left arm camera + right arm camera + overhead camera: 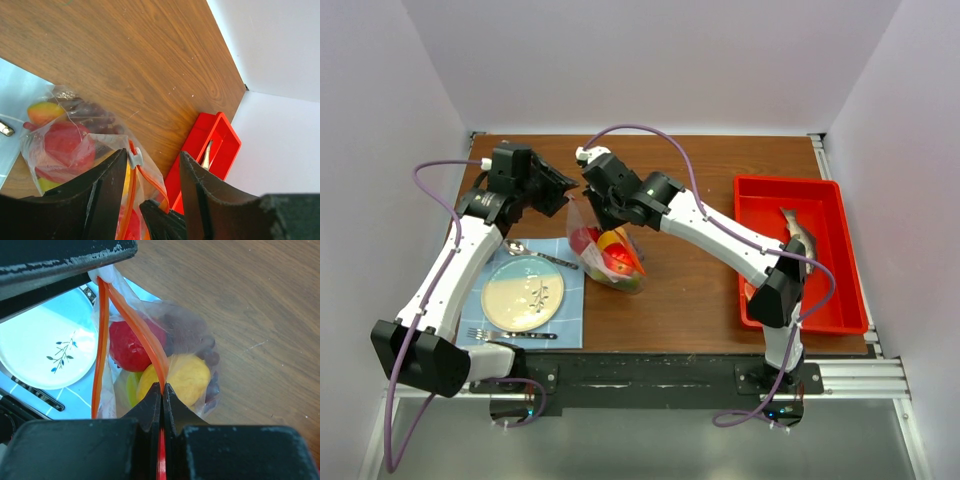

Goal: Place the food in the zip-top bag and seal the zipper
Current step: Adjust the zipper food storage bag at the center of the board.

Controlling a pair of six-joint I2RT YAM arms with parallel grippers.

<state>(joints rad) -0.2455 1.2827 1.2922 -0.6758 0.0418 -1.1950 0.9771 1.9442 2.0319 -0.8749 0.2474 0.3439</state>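
Right gripper pinched shut on the zipper, holding the fruit-filled zip-top bag over the surface beside the plate. Left gripper half-wide, straddling the mouth, possibly touching the slider. Risk: sealing now strands the fish in the red tray; a tug pulls the zipper free.

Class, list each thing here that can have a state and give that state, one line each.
zip-top bag: held up by its mouth, fruit inside.
zipper: unsealed, its two strips apart.
fish: lying in the red tray, not bagged.
right tool: shut on the zipper.
left tool: open, the bag's mouth end between its jaws.
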